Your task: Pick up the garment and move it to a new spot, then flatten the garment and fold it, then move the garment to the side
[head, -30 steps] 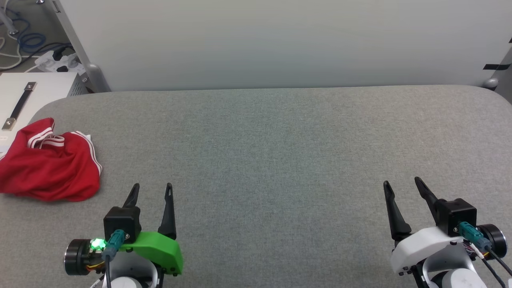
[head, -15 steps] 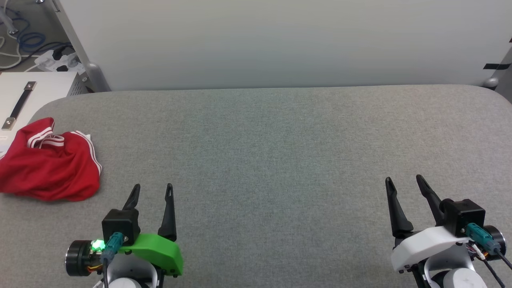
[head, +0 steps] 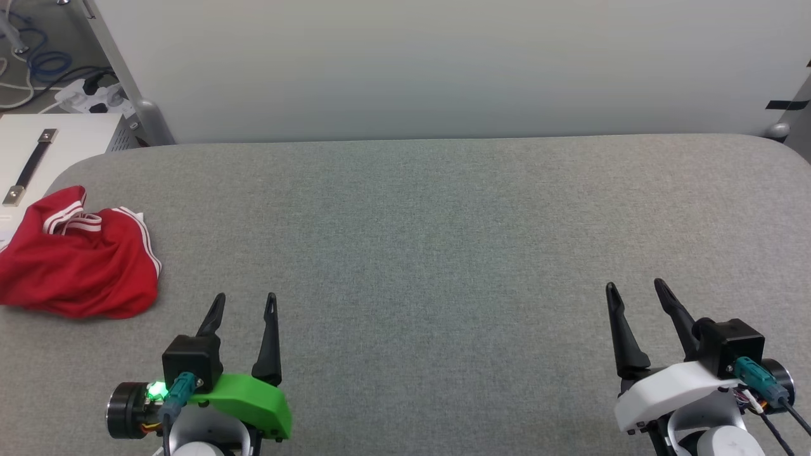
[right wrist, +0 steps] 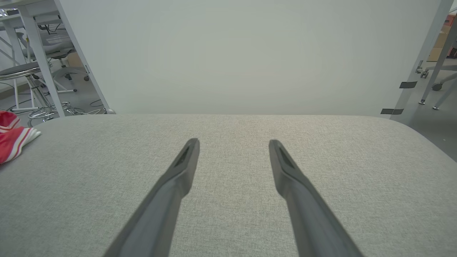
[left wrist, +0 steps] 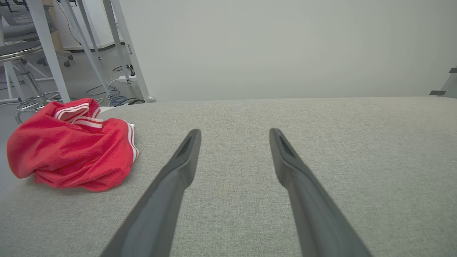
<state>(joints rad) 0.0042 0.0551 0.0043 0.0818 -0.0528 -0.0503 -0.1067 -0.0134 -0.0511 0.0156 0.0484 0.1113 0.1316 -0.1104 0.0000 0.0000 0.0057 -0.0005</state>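
Observation:
The garment (head: pixel 76 263) is a crumpled red heap with white-striped trim at the far left edge of the grey table (head: pixel 443 240). In the left wrist view the garment (left wrist: pixel 71 150) lies left of the fingers, and the right wrist view catches a corner of the garment (right wrist: pixel 12 141) at its left edge. My left gripper (head: pixel 244 297) stands open over the table's front left, to the right of the heap and clear of it, holding nothing. My right gripper (head: pixel 633 288) stands open at the front right, far from the cloth.
A white cabinet (head: pixel 70 142) with a strap handle stands beyond the table's left corner, with cables and a power strip (head: pixel 95 95) on the floor behind. A pale wall panel (head: pixel 443 63) runs along the table's far edge. Stools (left wrist: pixel 21 53) stand at the left.
The right gripper has stayed in place. The left gripper has stayed in place too. The garment has not moved.

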